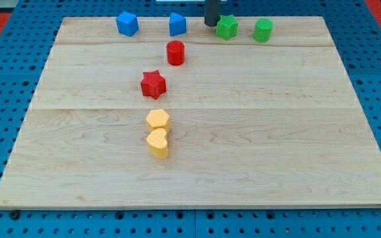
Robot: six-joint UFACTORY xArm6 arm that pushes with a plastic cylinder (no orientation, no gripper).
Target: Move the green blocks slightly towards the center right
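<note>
A green star block [227,27] and a green cylinder-like block [263,30] sit near the view's top edge of the wooden board [276,132], right of centre. My tip [210,24] is the lower end of a dark rod coming down from the view's top. It stands just left of the green star, touching or nearly touching it.
A blue cube [127,24] and a blue triangular block [177,24] sit at the view's top left of my tip. A red cylinder [175,52] and a red star [153,84] lie below them. Two yellow blocks [157,120] [157,143] touch near the centre.
</note>
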